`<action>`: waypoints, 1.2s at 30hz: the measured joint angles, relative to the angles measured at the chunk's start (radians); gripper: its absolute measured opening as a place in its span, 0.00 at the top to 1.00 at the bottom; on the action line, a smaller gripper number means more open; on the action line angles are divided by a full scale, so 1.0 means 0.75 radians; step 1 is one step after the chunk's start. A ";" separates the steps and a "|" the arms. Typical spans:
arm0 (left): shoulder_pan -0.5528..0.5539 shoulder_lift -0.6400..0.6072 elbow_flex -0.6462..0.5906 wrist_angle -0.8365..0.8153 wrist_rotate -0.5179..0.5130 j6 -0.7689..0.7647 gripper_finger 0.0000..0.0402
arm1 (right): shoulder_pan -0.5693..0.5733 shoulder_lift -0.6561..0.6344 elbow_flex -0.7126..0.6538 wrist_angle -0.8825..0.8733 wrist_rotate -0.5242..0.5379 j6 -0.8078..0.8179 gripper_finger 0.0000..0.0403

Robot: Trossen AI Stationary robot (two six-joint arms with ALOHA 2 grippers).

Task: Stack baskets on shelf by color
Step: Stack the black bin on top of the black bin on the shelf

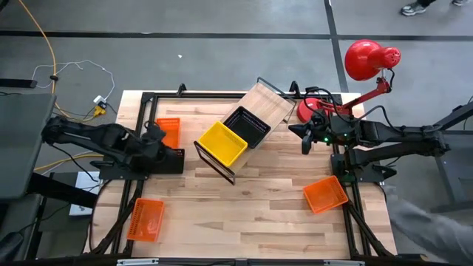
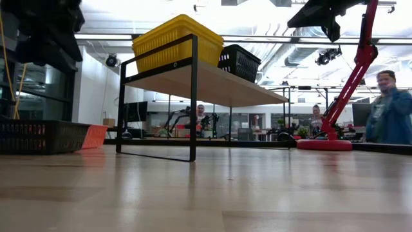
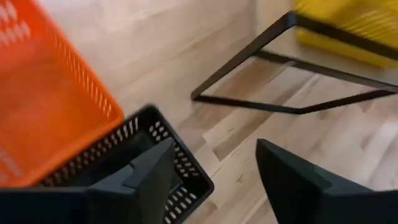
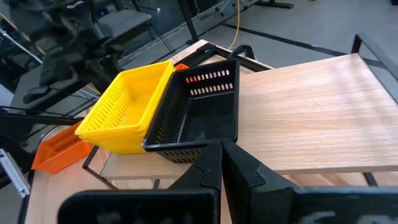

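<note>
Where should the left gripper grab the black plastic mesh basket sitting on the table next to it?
Probably on the rim of the black plastic mesh basket, coming down from above. It sits upright on the table with its mouth open, and in the wrist view the open left gripper has one finger over the inside and the other outside the wall, so closing would pinch that thin perforated wall.

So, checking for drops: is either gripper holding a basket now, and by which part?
Neither. The left gripper is open, both fingers above the black basket, not clamped on its rim. The right gripper is shut on nothing.
</note>
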 joint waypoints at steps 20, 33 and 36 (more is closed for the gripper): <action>0.000 0.748 0.000 0.064 -0.033 -0.500 0.42 | 0.000 0.000 0.000 -0.002 0.027 -0.001 1.00; 0.079 1.024 0.001 0.287 0.005 -0.436 0.54 | 0.000 0.000 0.000 -0.006 0.028 -0.001 1.00; 0.094 1.046 0.001 0.314 0.032 -0.372 0.71 | 0.000 0.000 -0.001 -0.006 0.028 -0.001 1.00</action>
